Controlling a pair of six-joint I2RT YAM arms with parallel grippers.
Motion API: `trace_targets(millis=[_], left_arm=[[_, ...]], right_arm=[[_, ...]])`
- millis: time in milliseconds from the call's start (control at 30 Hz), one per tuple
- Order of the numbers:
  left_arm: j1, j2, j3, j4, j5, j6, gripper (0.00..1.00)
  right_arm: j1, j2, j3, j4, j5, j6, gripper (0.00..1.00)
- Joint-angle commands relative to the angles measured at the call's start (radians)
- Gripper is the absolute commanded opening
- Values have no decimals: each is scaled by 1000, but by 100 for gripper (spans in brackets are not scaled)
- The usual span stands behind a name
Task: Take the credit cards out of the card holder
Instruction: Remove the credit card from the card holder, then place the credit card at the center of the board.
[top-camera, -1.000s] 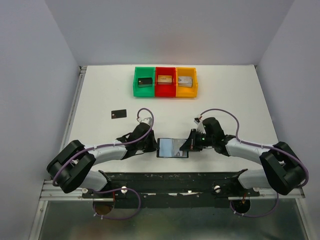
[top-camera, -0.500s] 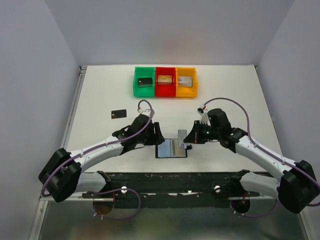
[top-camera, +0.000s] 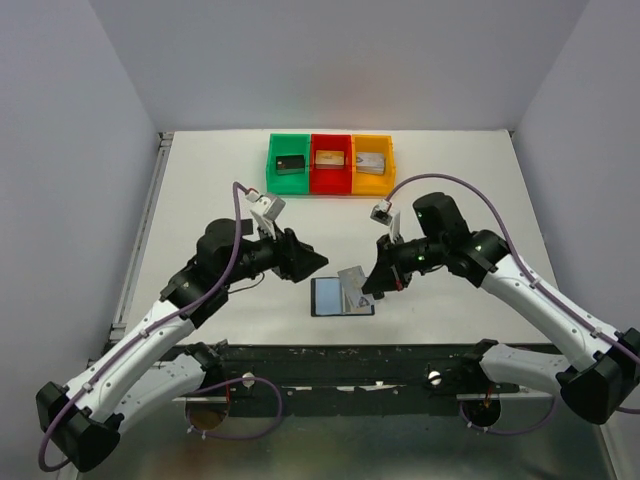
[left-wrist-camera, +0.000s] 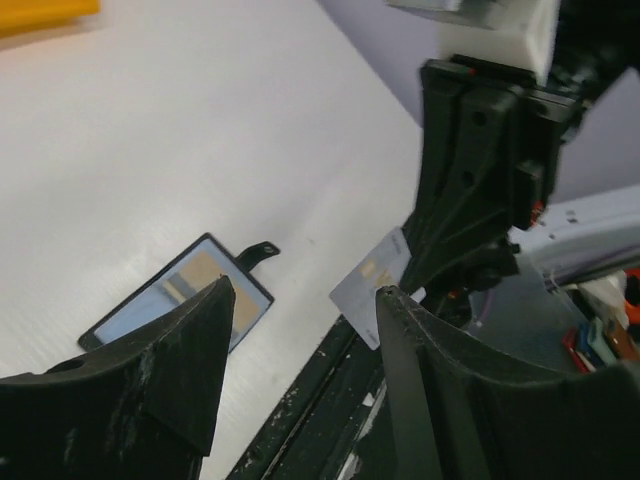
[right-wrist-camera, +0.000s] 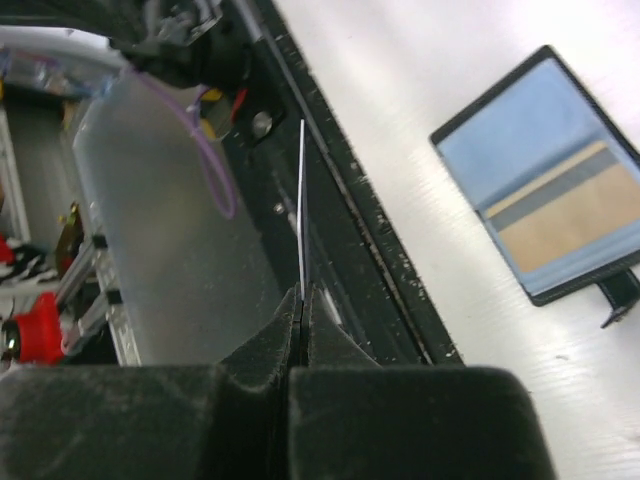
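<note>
The card holder (top-camera: 330, 299) lies open on the table near the front edge, blue-grey faces up, with a tan card (right-wrist-camera: 560, 215) still in its pocket. My right gripper (top-camera: 373, 285) is shut on a silver-grey credit card (top-camera: 351, 279), held in the air well above the holder. In the right wrist view that card (right-wrist-camera: 301, 210) shows edge-on above the pinched fingertips. My left gripper (top-camera: 311, 262) hovers open and empty to the upper left of the holder. From the left wrist I see the holder (left-wrist-camera: 190, 280) and the held card (left-wrist-camera: 372, 285).
Green (top-camera: 289, 165), red (top-camera: 331, 163) and yellow (top-camera: 372, 163) bins stand in a row at the back, each with a block inside. The black frame rail (top-camera: 350, 355) runs along the table's near edge, close below the holder.
My right gripper has pulled the silver-grey card out of the holder and lifted it. My left gripper has opened, let go of the holder and risen almost straight up.
</note>
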Motion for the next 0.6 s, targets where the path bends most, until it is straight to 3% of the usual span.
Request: trace_targets(millis=[0, 233, 567], left_arm=[[11, -71, 8, 86, 379, 111, 70], [10, 19, 0, 227, 659, 41, 65], [4, 69, 20, 159, 711, 104, 56]], right_arm=[[14, 10, 78, -202, -204, -151, 0], [106, 62, 162, -271, -214, -194, 0], [180, 139, 271, -344, -174, -234, 0]])
